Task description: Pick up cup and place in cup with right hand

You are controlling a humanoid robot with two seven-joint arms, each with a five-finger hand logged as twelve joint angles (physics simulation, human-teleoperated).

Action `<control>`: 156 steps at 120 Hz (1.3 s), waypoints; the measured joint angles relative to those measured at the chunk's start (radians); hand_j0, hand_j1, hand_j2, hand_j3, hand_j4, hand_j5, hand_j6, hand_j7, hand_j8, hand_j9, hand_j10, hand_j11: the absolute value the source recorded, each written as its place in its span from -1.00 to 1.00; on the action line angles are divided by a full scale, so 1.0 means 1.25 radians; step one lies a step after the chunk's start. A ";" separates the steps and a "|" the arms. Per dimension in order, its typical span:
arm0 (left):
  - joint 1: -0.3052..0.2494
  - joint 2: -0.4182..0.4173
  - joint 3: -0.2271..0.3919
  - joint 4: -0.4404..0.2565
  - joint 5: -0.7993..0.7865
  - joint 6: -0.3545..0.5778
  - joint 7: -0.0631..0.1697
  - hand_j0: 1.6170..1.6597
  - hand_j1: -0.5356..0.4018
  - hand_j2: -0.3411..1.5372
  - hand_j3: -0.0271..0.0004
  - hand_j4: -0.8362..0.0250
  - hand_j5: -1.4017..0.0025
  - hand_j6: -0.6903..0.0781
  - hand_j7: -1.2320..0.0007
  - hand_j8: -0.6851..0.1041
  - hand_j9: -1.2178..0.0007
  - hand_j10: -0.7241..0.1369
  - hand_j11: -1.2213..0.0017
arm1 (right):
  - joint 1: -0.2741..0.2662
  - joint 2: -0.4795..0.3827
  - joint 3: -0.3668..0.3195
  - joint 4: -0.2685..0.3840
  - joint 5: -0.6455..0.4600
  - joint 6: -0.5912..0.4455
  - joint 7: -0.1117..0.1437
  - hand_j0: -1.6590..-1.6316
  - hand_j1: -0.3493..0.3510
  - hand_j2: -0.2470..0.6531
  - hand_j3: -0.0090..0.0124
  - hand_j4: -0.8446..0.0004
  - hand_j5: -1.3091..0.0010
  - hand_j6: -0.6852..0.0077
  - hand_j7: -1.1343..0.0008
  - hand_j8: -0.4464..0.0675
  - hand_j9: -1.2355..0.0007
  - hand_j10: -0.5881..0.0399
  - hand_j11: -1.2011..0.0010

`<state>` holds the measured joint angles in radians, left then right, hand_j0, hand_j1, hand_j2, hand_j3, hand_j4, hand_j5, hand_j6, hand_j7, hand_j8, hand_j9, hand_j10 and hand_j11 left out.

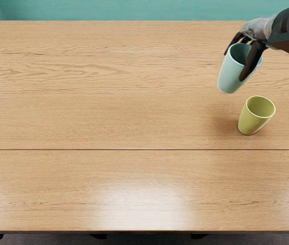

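My right hand (246,55) reaches in from the upper right corner, its dark fingers closed around a light teal cup (230,73). That cup hangs above the table, mouth up and somewhat tilted, its base toward the lower left. Below and slightly right of it, a yellow-green cup (252,122) stands upright on the wooden table, its opening showing. The two cups are apart. Part of the teal cup's rim and right side is hidden behind the fingers.
The wooden table (108,112) fills most of the view, with a dark seam running across it. Its front edge lies near the bottom, and a teal wall (124,10) rises behind the far edge.
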<state>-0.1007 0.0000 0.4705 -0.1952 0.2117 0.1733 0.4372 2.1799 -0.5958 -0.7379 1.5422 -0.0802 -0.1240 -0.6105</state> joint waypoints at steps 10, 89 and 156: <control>-0.002 0.000 0.000 0.000 0.000 0.000 0.000 0.92 0.89 -0.64 0.97 0.94 1.00 0.80 1.00 0.74 1.00 0.68 1.00 | 0.002 -0.016 -0.007 0.016 -0.005 -0.002 0.000 -0.51 0.17 -0.74 -0.19 -0.08 0.10 0.17 -0.04 -0.23 0.02 -0.35 -0.02; -0.100 0.000 0.085 0.000 0.000 0.000 0.000 0.92 0.89 -0.64 0.97 0.94 1.00 0.79 1.00 0.73 1.00 0.68 1.00 | -0.005 -0.090 -0.058 0.026 -0.051 0.000 0.000 -0.50 0.17 -0.74 -0.18 -0.08 0.10 0.17 -0.04 -0.23 0.02 -0.36 -0.02; -0.100 0.000 0.143 -0.002 0.000 0.000 0.000 0.92 0.89 -0.64 0.97 0.94 1.00 0.79 1.00 0.73 1.00 0.68 1.00 | -0.043 -0.118 -0.065 0.028 -0.072 0.001 0.000 -0.51 0.17 -0.74 -0.18 -0.07 0.10 0.16 -0.04 -0.24 0.02 -0.36 -0.02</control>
<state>-0.2255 0.0000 0.6487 -0.1979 0.2117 0.1732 0.4372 2.1263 -0.7436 -0.8188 1.5769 -0.1696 -0.1233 -0.6104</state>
